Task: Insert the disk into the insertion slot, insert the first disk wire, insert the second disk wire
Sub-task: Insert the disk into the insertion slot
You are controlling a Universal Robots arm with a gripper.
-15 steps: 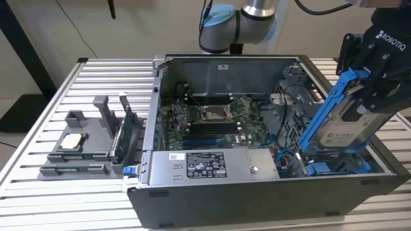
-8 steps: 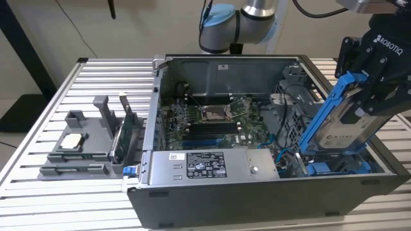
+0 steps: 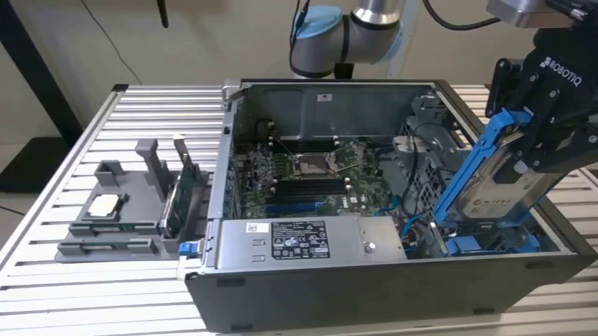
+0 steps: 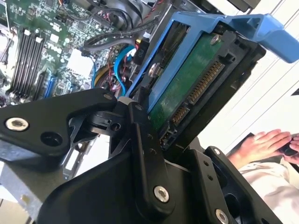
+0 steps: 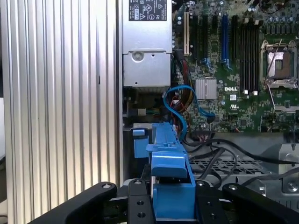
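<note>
My gripper (image 3: 540,148) is shut on the disk (image 3: 500,187), a silver drive in a blue carrier. The disk hangs tilted over the open computer case at the exterior view's right. Its lower end dips toward the insertion slot (image 3: 484,243) in the drive cage, where other blue frames sit. In the second wrist view the disk (image 4: 187,88) shows its green underside and connector between my black fingers (image 4: 140,140). The blue carrier (image 5: 170,184) stands between the fingers in the first wrist view. Loose blue wires (image 5: 180,100) curl beside the motherboard, one end hidden.
The silver power supply (image 3: 299,241) fills the case's front, with the motherboard (image 3: 309,175) behind it. A grey fixture (image 3: 122,206) with upright green cards stands on the slatted table (image 3: 112,287) at the exterior view's left. A person's hand (image 4: 268,140) rests off to the side.
</note>
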